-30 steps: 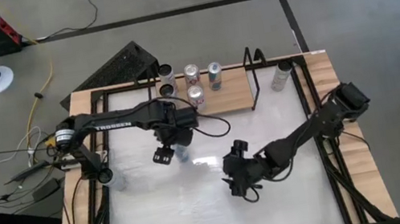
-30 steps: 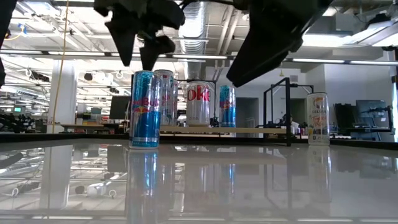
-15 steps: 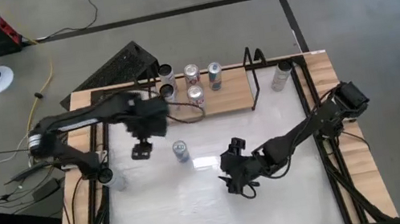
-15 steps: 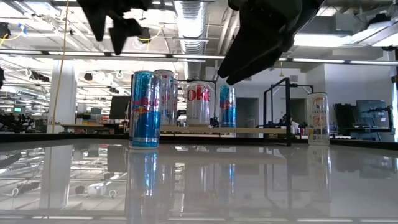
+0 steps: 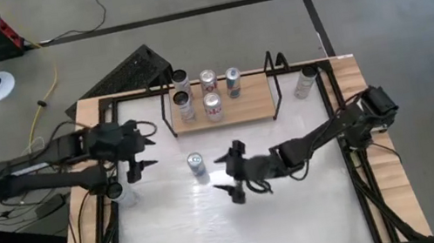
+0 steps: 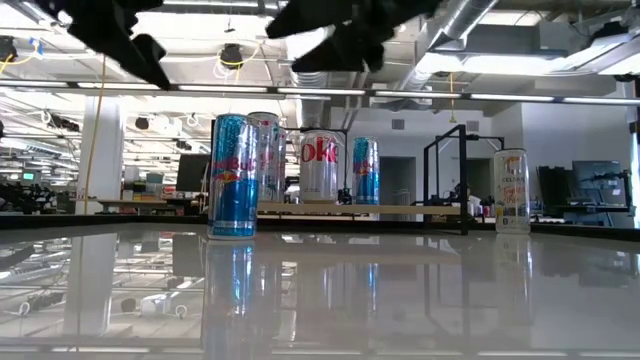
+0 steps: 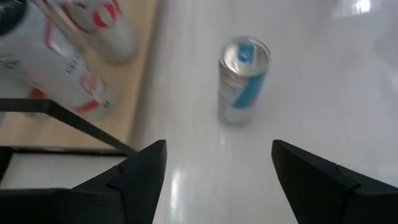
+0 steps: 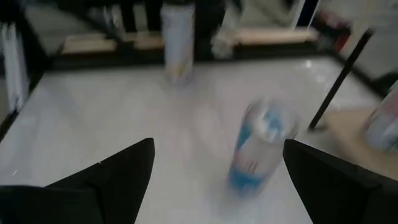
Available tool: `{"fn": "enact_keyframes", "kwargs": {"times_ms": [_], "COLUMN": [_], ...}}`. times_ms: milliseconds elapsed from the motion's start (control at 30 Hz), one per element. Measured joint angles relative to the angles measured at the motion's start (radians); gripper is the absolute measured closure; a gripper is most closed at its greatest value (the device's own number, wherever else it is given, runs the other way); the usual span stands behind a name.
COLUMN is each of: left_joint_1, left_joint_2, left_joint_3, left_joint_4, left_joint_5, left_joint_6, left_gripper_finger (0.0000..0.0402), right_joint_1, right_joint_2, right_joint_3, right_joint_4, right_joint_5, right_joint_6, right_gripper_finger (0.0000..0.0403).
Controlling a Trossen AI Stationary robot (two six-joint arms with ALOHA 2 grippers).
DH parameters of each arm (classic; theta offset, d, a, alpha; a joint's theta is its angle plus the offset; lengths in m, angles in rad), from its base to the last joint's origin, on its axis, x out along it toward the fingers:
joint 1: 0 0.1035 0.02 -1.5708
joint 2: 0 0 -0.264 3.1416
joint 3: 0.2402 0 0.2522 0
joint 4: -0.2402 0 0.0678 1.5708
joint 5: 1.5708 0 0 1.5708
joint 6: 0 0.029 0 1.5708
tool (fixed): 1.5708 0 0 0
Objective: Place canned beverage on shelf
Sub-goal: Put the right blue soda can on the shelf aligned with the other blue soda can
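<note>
Blue-and-silver, the canned beverage (image 5: 197, 165) stands upright on the white tabletop (image 5: 303, 213), near of the shelf (image 5: 254, 102) and not on it. On that light-wood board in its black wire frame stand five other cans (image 5: 212, 105), all upright, clustered toward its left half. One more can (image 5: 305, 81) stands off the shelf's right end, outside the frame. Left gripper (image 5: 138, 155) hovers at the table's left edge, left of the blue can and apart from it, fingers spread and holding nothing. Right gripper (image 5: 227, 173) hovers just right of the blue can, its fingers also spread wide and empty; its wrist view shows the can ahead between the two fingers (image 8: 106, 180), with no contact visible.
</note>
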Motion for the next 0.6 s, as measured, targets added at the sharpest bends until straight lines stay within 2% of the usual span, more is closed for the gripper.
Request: {"fn": "enact_keyframes", "kwargs": {"times_ms": [133, 233, 433, 600], "left_joint_1": [0.000, 0.000, 0.000, 0.000], "left_joint_2": [-0.138, -0.201, -0.225, -0.218], "left_joint_3": [-0.162, -0.225, -0.290, -0.420], "left_joint_4": [0.188, 0.284, 0.462, 0.648], "left_joint_5": [-0.031, -0.059, -0.154, -0.255], "left_joint_6": [0.007, -0.051, -0.111, -0.076], "left_gripper_finger": [0.0127, 0.0127, 0.0127, 0.0127], "right_joint_1": [-0.059, -0.109, -0.164, -0.162], "right_joint_2": [0.000, 0.006, 0.117, 0.216], "right_joint_3": [0.000, 0.000, 0.014, 0.039], "right_joint_4": [0.118, 0.172, 0.335, 0.416], "right_joint_5": [0.001, 0.000, -0.052, -0.046], "right_joint_6": [-0.046, -0.043, -0.040, -0.094], "right_gripper_finger": [0.0024, 0.0024, 0.0024, 0.0024]}}
